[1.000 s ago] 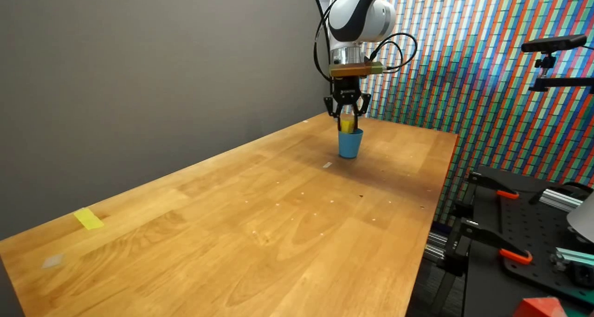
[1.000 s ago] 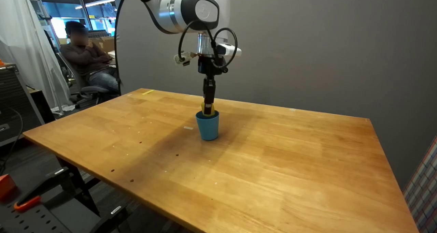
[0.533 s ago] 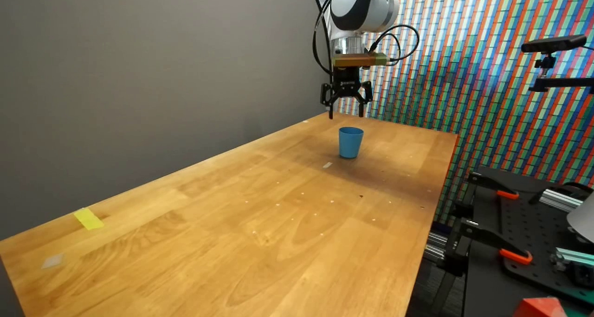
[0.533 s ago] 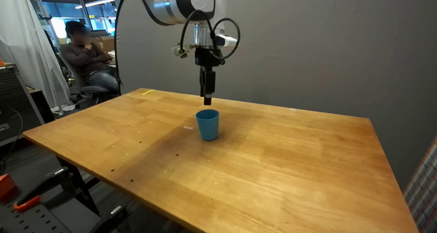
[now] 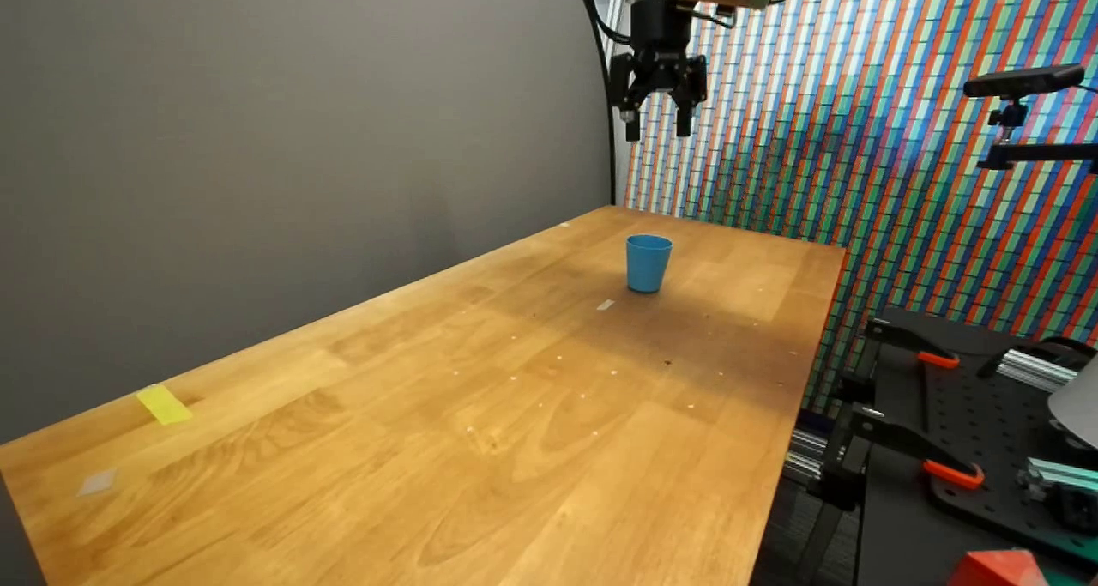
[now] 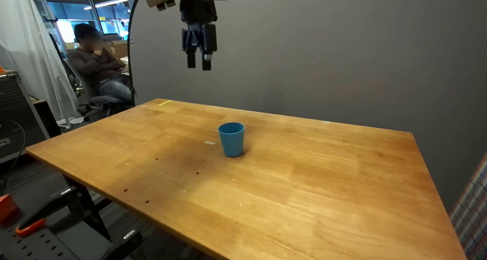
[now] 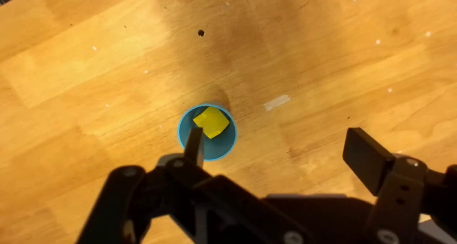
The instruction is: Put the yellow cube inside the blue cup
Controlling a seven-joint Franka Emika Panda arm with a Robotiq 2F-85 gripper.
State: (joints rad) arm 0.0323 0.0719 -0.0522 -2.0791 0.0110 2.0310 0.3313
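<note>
Yellow cube [image 7: 211, 122]: sitting inside blue cup [image 6: 232, 145] | gripper [image 5: 658, 132]: hanging empty, jaws wide apart, well above blue cup | possible risk: blue cup tipping, stray descent causing it

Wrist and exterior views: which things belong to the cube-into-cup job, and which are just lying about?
Job:
cup, upright on the table
cube, inside the cup
gripper, open, above the table

Not the job's:
yellow tape, on the table
pale strip, near the cup
clamps
red object, partly out of frame
</note>
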